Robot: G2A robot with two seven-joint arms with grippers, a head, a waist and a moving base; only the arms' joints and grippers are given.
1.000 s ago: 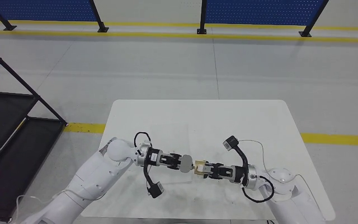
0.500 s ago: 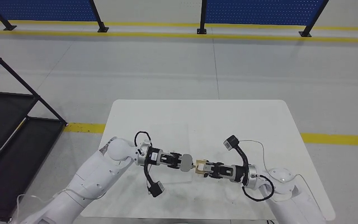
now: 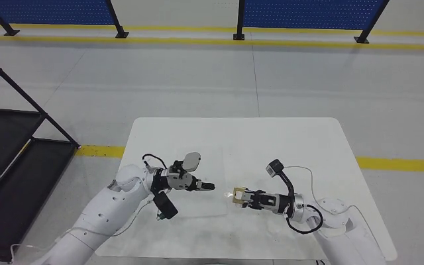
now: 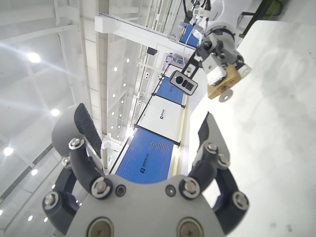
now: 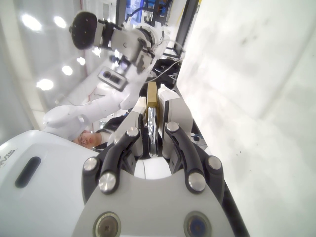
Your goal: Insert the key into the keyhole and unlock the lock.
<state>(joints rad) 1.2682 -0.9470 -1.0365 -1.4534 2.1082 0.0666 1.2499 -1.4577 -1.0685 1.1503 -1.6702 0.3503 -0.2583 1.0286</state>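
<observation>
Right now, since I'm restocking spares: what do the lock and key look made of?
The lock looks like brass: dull yellow-tan body. Its shackle is mirror-bright, likely chromed steel. The key is pale silvery metal, perhaps nickel-plated.

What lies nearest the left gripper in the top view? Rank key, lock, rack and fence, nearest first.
1. key, sticking out of the lock's near end.
2. lock, just behind the key, over the table.
3. rack, on the floor beside the table.
4. fence, far across the floor.
</observation>
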